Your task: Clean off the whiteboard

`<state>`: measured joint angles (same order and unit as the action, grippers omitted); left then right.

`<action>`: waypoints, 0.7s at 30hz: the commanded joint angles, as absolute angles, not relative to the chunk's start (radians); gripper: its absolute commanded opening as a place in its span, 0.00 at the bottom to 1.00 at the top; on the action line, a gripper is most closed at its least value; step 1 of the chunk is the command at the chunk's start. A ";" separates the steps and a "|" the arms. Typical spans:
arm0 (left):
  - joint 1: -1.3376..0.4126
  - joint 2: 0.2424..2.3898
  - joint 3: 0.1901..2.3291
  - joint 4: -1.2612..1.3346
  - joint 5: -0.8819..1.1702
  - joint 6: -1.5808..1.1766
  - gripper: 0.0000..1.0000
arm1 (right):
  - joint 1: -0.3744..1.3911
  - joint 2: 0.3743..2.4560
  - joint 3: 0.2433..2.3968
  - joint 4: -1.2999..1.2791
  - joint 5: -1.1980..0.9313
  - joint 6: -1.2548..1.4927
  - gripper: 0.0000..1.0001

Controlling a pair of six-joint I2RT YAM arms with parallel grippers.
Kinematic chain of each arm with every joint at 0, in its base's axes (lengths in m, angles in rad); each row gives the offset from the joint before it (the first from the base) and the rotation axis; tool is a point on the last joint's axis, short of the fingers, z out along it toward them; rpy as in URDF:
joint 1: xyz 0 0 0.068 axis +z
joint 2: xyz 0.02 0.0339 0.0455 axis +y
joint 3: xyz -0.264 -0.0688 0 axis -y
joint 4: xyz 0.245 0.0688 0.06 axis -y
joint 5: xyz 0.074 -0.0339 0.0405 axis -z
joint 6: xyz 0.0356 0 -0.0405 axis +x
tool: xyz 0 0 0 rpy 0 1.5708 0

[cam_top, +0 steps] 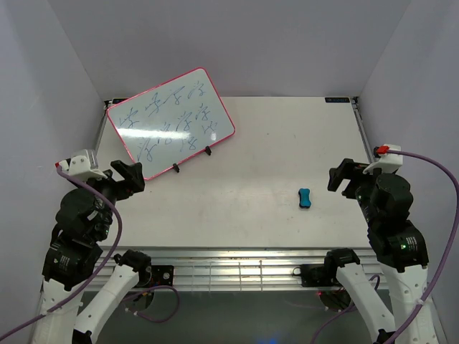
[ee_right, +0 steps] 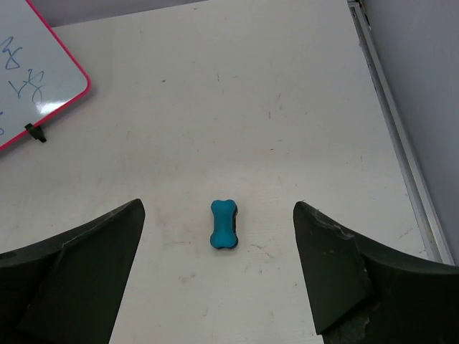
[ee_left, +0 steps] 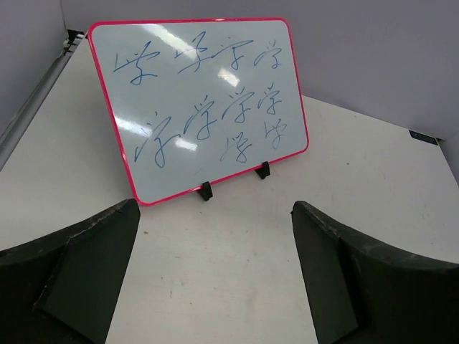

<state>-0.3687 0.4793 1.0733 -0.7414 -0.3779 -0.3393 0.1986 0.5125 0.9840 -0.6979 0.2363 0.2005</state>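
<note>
Blue Chinese writing on the whiteboard (ee_left: 201,107) — the character 学, over and over

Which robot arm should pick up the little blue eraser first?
Probably the right. The eraser lies just ahead of the open right gripper, centred in its wrist view. The left gripper faces the whiteboard, far from the eraser.

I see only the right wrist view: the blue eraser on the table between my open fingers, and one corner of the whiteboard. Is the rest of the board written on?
Observer: Yes, blue writing covers most of the whiteboard, in several rows.
Operator: Does it lie flat?
Observer: No, it stands tilted on two black feet.
Operator: Where is the left gripper?
Observer: The left gripper is open and empty, pointing at the board, not touching it.
</note>
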 commanded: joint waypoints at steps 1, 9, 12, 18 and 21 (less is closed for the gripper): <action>-0.373 0.483 1.083 -0.767 -0.420 -0.321 0.98 | 0.201 0.503 0.983 -0.644 0.225 0.189 0.90; -0.373 0.505 1.016 -0.776 -0.448 -0.354 0.98 | 0.202 0.411 0.816 -0.476 0.011 0.251 0.90; -0.373 0.566 1.000 -0.784 -0.428 -0.391 0.98 | 0.201 0.408 0.776 -0.457 -0.012 0.288 0.90; -0.373 0.747 1.018 -0.735 -0.405 -0.417 0.98 | 0.202 0.368 0.732 -0.436 0.077 0.345 0.90; -0.373 0.831 1.035 -0.698 -0.439 -0.420 0.98 | 0.202 0.310 0.690 -0.370 0.020 0.364 0.90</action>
<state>-0.3687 0.7734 1.0073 -0.7441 -0.4183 -0.4072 0.1986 0.3653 0.7155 -0.4927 0.0490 0.3187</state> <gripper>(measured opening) 0.975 0.898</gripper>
